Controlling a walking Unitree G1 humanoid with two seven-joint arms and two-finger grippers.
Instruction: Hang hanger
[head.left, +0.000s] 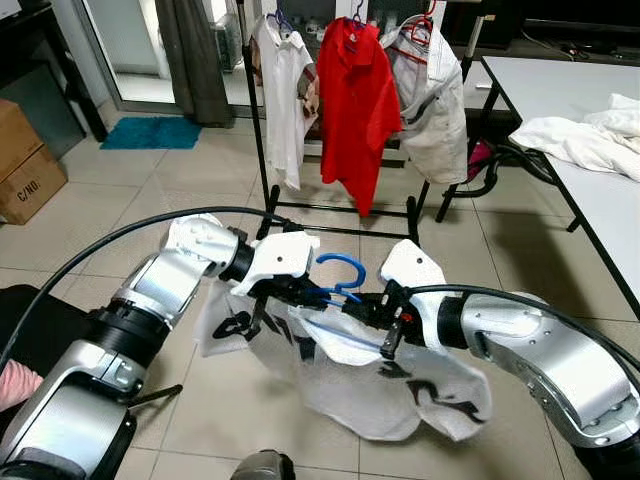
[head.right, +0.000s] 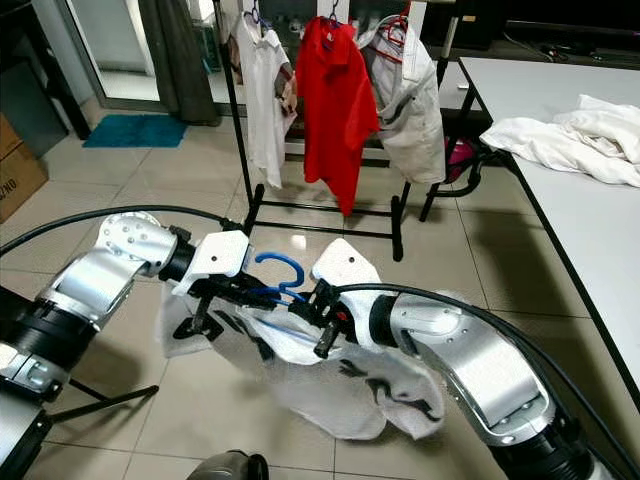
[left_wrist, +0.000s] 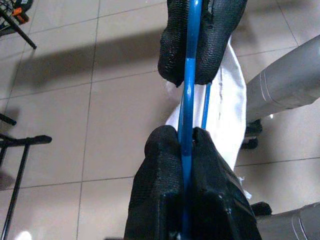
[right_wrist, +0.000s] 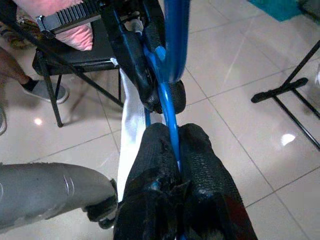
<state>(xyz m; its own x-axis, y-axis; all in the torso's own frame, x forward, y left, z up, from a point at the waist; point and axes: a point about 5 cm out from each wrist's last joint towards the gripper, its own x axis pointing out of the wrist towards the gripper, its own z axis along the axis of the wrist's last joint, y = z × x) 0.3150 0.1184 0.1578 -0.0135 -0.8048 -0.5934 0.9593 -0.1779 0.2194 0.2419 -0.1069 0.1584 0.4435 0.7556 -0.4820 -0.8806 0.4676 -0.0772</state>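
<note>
A blue plastic hanger (head.left: 338, 283) carries a white shirt with black print (head.left: 385, 385) that droops above the tiled floor. My left gripper (head.left: 288, 291) is shut on the hanger's left side. My right gripper (head.left: 368, 306) is shut on it just right of the hook (head.right: 281, 266). In the left wrist view the blue bar (left_wrist: 189, 95) runs pinched between both pairs of black fingers (left_wrist: 165, 165). The right wrist view shows my right gripper (right_wrist: 173, 134) clamping the same bar (right_wrist: 167, 97). The black clothes rack (head.left: 262, 130) stands about a metre ahead.
On the rack hang a white shirt (head.left: 283, 90), a red polo (head.left: 357, 100) and a pale jacket (head.left: 432, 105). A white table (head.left: 600, 200) with crumpled white clothes (head.left: 585, 140) runs along the right. Cardboard boxes (head.left: 25, 160) sit left. A person's foot (right_wrist: 45, 92) rests by a black stand.
</note>
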